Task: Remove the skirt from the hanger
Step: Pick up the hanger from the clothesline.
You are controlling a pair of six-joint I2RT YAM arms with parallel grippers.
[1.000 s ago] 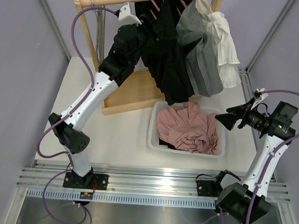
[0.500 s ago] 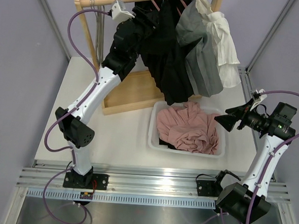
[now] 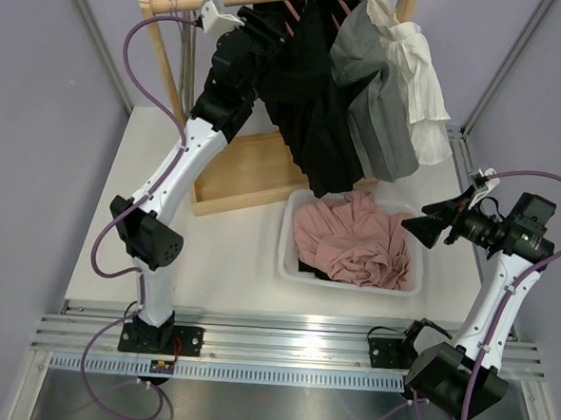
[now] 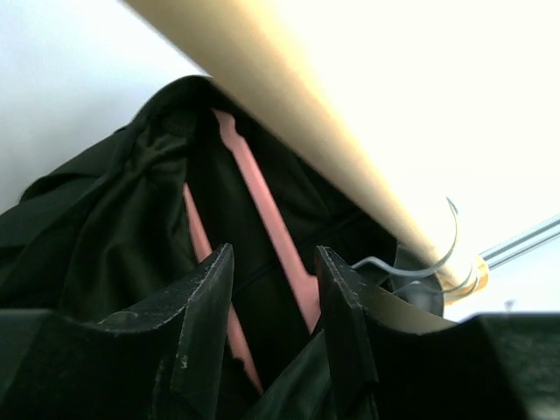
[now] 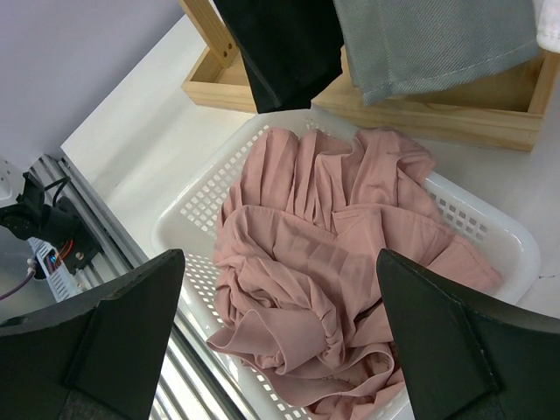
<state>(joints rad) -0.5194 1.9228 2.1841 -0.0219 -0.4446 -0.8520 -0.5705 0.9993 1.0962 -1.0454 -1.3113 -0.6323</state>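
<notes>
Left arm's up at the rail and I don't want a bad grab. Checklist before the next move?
1. Left gripper lined up on hanger: ok, the pink arm shows between its jaws, below the rail.
2. Hanger gripped: not ok, jaws apart.
3. Skirt on hanger: ok, black, draped over it.
4. Right gripper open: ok, above the basket.
5. Room in basket: cannot tell, pink cloth fills most of it.

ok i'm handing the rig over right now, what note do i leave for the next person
Left gripper: open, raised to the wooden rail, pink hanger showing between its jaws, no grip seen.
Right gripper: open, empty, above the white basket holding pink cloth.
Black skirt hangs on the pink hanger.
Done: nothing off yet. Left: pull the skirt free.
</notes>
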